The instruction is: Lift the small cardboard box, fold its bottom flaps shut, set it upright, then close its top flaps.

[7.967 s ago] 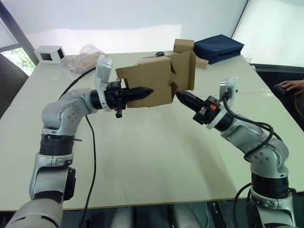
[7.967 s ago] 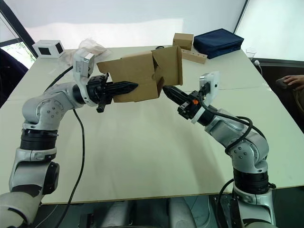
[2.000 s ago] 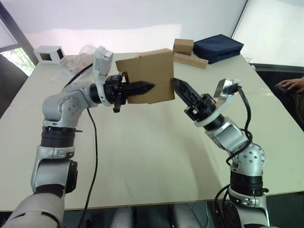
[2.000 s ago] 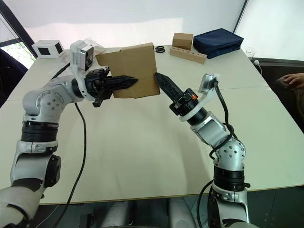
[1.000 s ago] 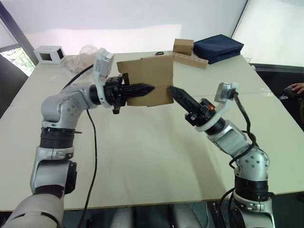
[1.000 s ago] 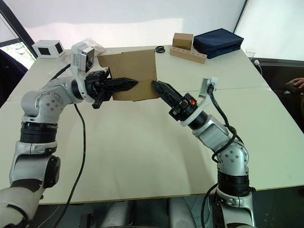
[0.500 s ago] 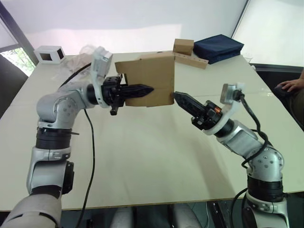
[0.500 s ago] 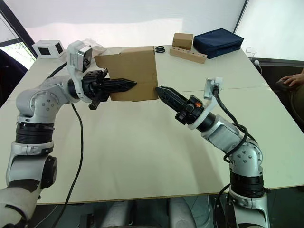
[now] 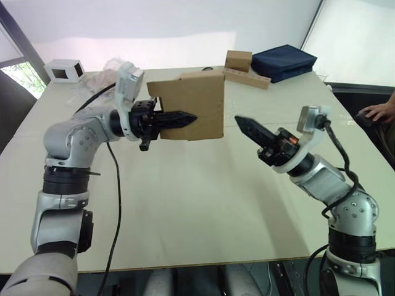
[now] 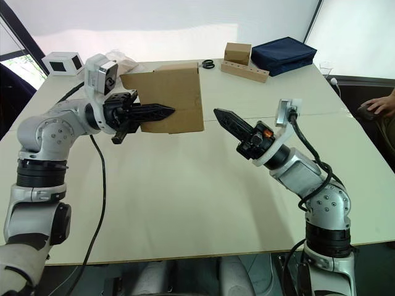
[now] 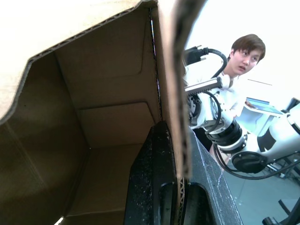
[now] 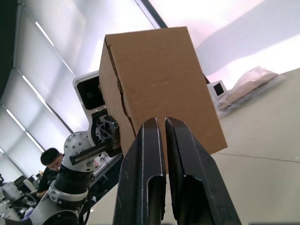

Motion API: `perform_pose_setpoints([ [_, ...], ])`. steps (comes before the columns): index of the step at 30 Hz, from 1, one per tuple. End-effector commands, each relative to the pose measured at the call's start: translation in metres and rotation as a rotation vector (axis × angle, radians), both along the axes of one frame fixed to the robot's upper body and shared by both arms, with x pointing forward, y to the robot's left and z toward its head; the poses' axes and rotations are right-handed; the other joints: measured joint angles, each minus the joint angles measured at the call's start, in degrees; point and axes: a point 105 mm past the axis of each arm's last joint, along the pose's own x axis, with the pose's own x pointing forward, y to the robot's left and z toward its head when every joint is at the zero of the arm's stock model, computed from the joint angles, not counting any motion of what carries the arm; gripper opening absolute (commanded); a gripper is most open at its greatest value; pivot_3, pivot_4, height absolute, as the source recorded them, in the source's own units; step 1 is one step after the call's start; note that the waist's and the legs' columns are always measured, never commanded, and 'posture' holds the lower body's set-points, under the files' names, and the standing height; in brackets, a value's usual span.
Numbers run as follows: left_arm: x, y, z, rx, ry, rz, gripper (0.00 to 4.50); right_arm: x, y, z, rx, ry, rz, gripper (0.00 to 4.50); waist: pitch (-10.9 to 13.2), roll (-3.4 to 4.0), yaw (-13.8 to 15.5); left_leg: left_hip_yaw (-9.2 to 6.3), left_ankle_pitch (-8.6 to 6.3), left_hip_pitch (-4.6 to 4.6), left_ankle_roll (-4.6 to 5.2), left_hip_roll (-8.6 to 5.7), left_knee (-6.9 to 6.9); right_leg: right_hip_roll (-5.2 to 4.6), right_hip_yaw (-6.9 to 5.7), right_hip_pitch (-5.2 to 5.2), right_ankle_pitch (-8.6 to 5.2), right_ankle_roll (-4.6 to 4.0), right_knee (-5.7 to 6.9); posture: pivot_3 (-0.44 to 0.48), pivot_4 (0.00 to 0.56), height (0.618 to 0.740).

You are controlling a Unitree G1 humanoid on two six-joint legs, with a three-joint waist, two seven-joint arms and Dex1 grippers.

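Box: the small plain brown cardboard box point(image 9: 192, 106) hangs in the air above the pale surface point(image 9: 185, 203), toward 12 o'clock.
Left claw: the left claw point(image 9: 182, 117) is clamped on one wall of the box, one finger inside.
Right claw: the right claw point(image 9: 247, 126), at 3 o'clock of the box, is apart from it, its fingers almost together and holding nothing.
Handling: I judge it light and stiff, but the walls can dent; better to hold near a folded edge.
Flaps: the end facing the right claw looks closed flat.
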Motion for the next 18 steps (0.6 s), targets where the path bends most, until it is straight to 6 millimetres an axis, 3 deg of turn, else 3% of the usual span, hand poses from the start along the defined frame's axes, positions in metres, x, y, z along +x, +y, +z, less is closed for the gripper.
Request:
perform_pose_setpoints([
  [1,-0.007,0.001,0.011,0.000,-0.052,-0.019,0.00,-0.002,-0.004,0.010,0.006,-0.049,-0.011,0.04,0.0,0.00,0.0,0.00,0.00,0.00,0.00,0.00,0.00,0.00,0.00,0.00,0.00,0.00,0.00,0.000,0.150,0.740],
  [18,-0.010,-0.004,0.007,0.011,-0.040,-0.036,0.00,-0.012,0.031,0.004,-0.046,-0.062,0.100,0.04,0.0,0.00,0.0,0.00,0.01,0.00,-0.01,0.00,0.00,0.00,0.00,0.00,0.00,0.00,0.00,0.000,0.150,0.740],
])
